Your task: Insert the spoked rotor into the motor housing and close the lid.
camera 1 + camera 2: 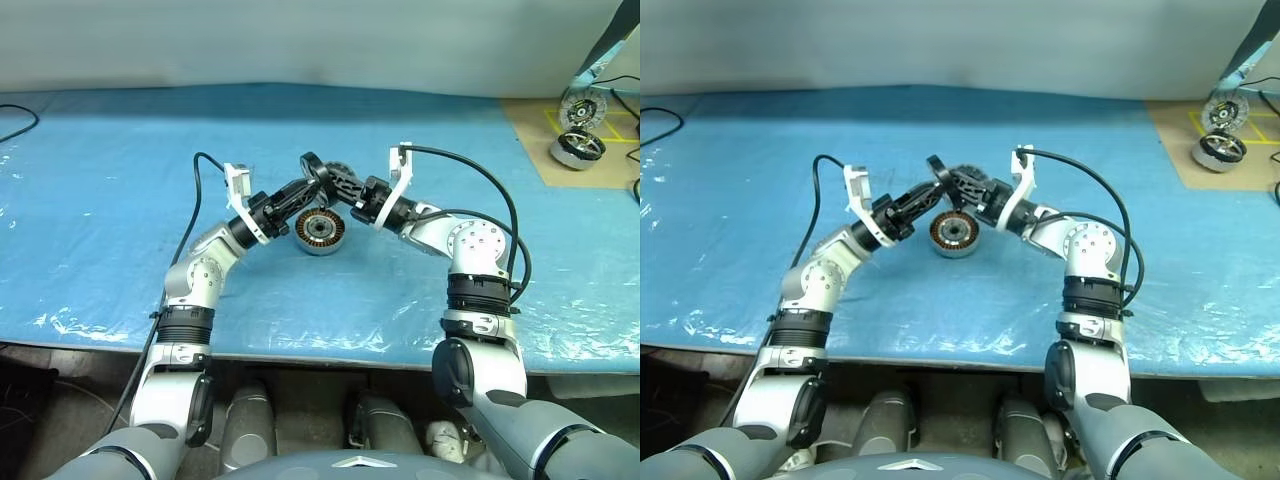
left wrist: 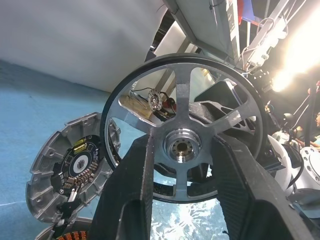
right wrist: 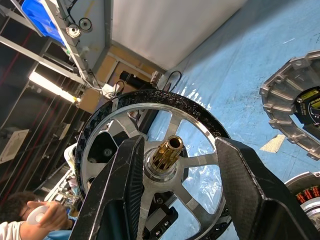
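No readable writing or brand anywhere; only yellowish marks on the dark centre of the lid (image 2: 47, 170), too small to make out.

One motor housing (image 1: 320, 232), flat on the blue-covered worktop (image 1: 110, 200), copper windings facing up around a silver centre. Sits well back from the worktop's near edge, with open blue cover to its left, to its right and in front.

One lid, just beside the motor housing on its far side, inner face showing.

One spoked rotor (image 2: 182, 100), off the worktop, up in the air just above and behind the motor housing, standing on edge between the two grippers. Dark rim, silvery spokes, and a brass-coloured shaft sticking out of the hub toward the right wrist.

Left gripper (image 2: 182, 145) reaching in from the motor housing's left, fingers closed in against the hub from both sides, pinching the rotor.

Right gripper (image 3: 180, 145) reaching in from the motor housing's right, fingers spread on either side of the brass shaft, clear of it.

Two other silvery wheel-like parts (image 1: 578, 148) on a brown board (image 1: 530, 125) at the far right corner, well apart from the motor housing. One black cable end (image 1: 18, 125) at the far left edge, also well apart.
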